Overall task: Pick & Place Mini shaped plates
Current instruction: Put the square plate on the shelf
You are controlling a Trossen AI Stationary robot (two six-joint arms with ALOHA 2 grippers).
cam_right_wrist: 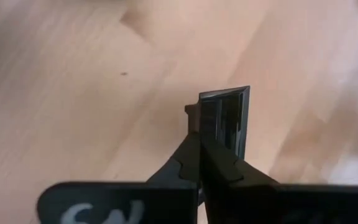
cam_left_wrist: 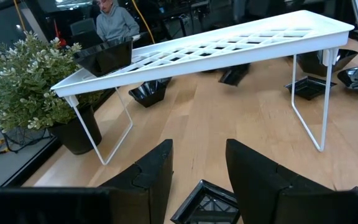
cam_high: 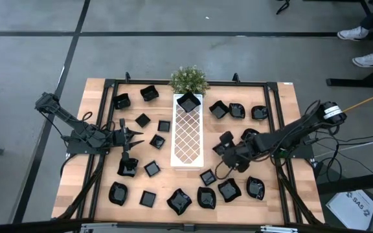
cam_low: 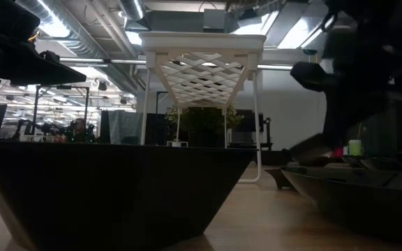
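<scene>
Several mini shaped plates, small, glossy and black, lie scattered on the wooden table on both sides of the long white lattice tray (cam_high: pixel 188 136). One plate (cam_high: pixel 188 101) rests on the tray's far end, next to the potted plant (cam_high: pixel 188 79). My right gripper (cam_high: pixel 224 146) hangs just right of the tray, shut on a small square plate (cam_right_wrist: pixel 227 118). My left gripper (cam_high: pixel 135 134) waits open at the tray's left, pointing almost level, with a square plate (cam_left_wrist: pixel 205 202) on the table just ahead of its fingers. My right gripper pinches the square plate's rim (cam_right_wrist: pixel 211 127) between its two fingers, at one edge. The fingers come slanting down from the table's right side. The plate stands on edge ahead of the fingertips, lifted clear of the bare wood below.
A black metal frame (cam_high: pixel 109 84) runs around the table's edge. Plates crowd the near edge (cam_high: pixel 179 200) and the far right (cam_high: pixel 237 110). A large plate (cam_low: pixel 110 188) fills the low view's foreground. The tray stands on thin wire legs (cam_left_wrist: pixel 306 118). A person sits beyond the table.
</scene>
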